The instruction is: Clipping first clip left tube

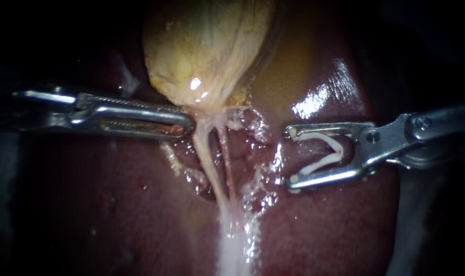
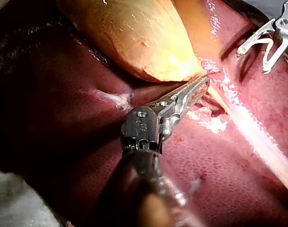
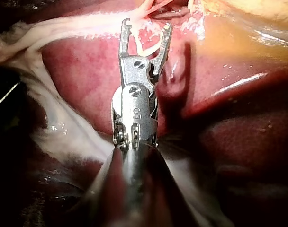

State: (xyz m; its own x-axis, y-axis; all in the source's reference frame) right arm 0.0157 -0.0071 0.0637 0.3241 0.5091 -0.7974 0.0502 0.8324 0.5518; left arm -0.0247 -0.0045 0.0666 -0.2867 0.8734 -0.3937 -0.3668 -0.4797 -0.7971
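Right of 2 tubes: right instrument, pincer wide, carrying clip. Left instrument, pincer closed on gallbladder neck. Left tube between instruments, apart from clip; advance until legs straddle it alone.

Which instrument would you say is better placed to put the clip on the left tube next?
Right. The right instrument carries an open clip, facing the left tube with the right tube between. The left instrument carries none and grips the gallbladder at its neck.
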